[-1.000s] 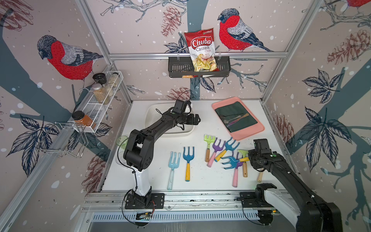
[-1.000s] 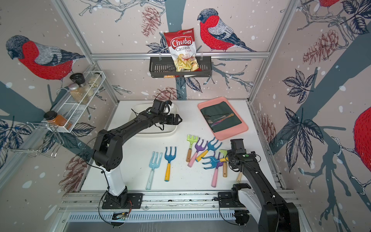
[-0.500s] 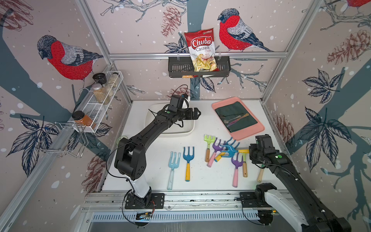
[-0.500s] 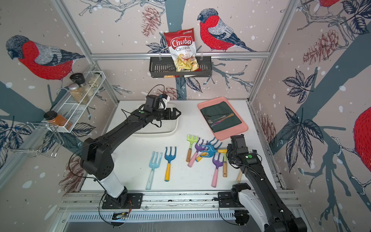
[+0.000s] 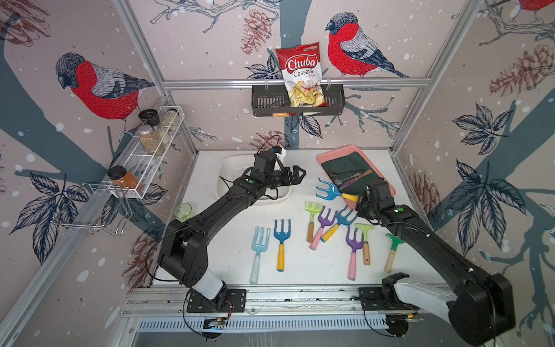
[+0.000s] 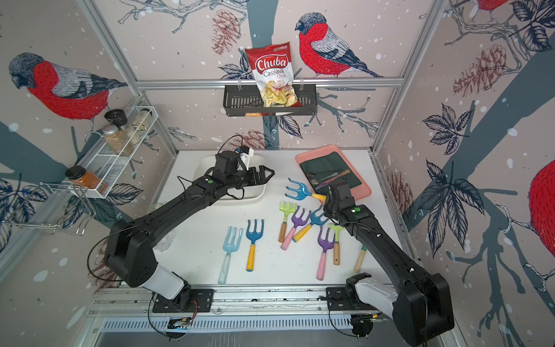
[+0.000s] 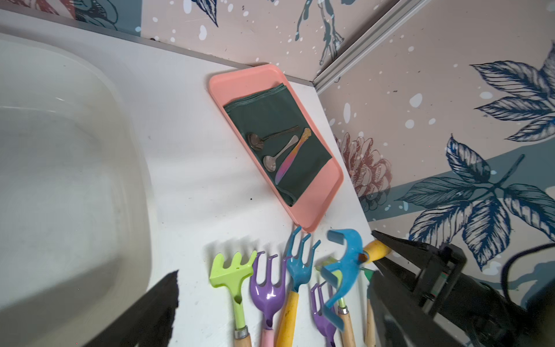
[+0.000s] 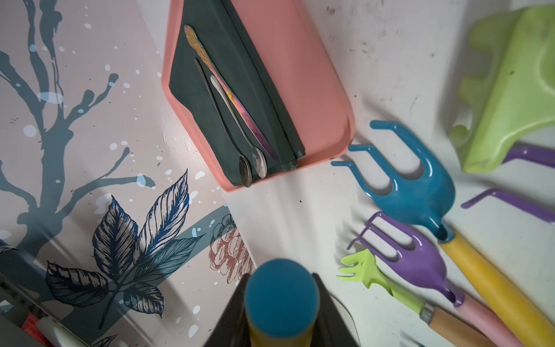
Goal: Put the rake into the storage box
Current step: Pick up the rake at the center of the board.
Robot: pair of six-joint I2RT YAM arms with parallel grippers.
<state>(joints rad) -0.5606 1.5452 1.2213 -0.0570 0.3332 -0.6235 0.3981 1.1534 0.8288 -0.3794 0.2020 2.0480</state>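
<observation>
Place: robot lab test cell, decorated like a home corner.
Enclosure: aluminium frame (image 5: 210, 82), bird-print wall panels (image 5: 210, 39).
Rig: left arm (image 5: 210, 214) and right arm (image 5: 435, 240) bolted to a rail (image 5: 300, 296) at the white tabletop's (image 5: 228, 240) near edge.

The blue rake (image 6: 297, 190) is held by its yellow handle in the right gripper (image 6: 326, 200); the tines are pointed toward the storage box (image 6: 255, 196), and the head is placed between the box and the pink tray (image 6: 365, 192). The left gripper (image 6: 265, 175) is seen over the right end of the box, jaws spread wide, nothing between them. Other garden tools are laid on the bench (image 6: 195, 240), among them a pale blue fork (image 6: 232, 240) and a green rake (image 6: 286, 210)
</observation>
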